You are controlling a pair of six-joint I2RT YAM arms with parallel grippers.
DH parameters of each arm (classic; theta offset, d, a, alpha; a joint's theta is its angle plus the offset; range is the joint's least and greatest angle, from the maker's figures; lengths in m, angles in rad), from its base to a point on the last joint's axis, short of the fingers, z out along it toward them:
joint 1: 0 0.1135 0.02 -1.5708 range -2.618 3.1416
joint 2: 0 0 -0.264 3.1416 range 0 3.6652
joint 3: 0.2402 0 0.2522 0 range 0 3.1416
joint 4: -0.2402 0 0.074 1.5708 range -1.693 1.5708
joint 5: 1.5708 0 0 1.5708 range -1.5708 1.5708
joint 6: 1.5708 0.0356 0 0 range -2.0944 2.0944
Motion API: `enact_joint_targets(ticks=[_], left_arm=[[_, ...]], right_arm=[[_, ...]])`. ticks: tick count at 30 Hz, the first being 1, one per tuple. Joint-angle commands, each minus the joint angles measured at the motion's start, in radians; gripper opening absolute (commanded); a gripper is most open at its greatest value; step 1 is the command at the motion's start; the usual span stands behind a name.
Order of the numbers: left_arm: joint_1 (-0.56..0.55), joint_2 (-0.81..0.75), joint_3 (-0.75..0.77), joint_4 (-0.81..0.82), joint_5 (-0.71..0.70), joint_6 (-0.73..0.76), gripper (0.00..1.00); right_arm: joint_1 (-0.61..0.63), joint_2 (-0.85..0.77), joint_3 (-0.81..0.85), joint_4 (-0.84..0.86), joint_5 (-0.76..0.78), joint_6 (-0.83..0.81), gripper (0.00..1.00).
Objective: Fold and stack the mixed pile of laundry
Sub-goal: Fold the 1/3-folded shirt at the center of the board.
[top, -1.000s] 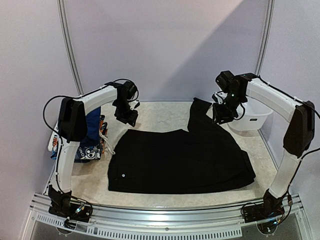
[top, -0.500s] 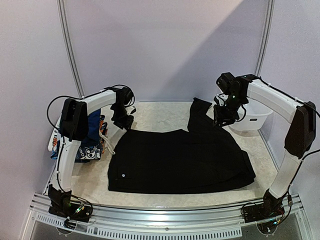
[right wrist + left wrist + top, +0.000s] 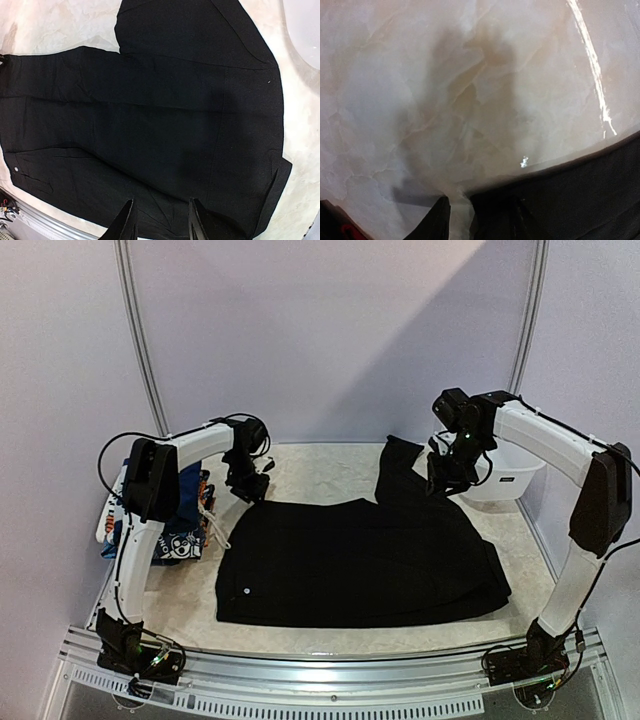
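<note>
Since a second ago the left gripper (image 3: 252, 490) has come down from above the bench (image 3: 320, 468) to the far left corner of the large black garment (image 3: 360, 560), while the right gripper (image 3: 442, 483) has hardly shifted. In the left wrist view the left fingers (image 3: 439, 220) stand only a little apart, with bare bench showing in the narrow gap. One is over the marble and the other is at the edge of the black cloth (whether it touches the cloth, I cannot tell), and nothing is clamped between them. The right gripper hangs above the far right corner of the garment; its fingers (image 3: 126, 222) are apart and hold nothing. The garment lies spread flat in the middle of the bench. The rest of the laundry pile (image 3: 185, 525), with blue cartoon-print cloth showing, sits at the left edge, behind the left arm. A white tub (image 3: 505, 475) stands at the far right, near the right gripper.
</note>
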Motion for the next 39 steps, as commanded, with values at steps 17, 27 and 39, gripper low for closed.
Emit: enact_joint_targets(ticks=[17,27,39], left_arm=[[0.029,0.05,-0.011,0.039,0.108,-0.009,0.05],[0.037,-0.071,-0.113,0.078,0.09,-0.046,0.0],[0.053,-0.167,-0.179,0.052,0.017,-0.064,0.0]], right_arm=[[-0.008,0.017,0.057,0.027,-0.031,0.051,0.37],[-0.043,0.249,0.343,0.045,-0.059,0.046,0.52],[-0.088,0.62,0.722,0.077,-0.09,-0.009,0.62]])
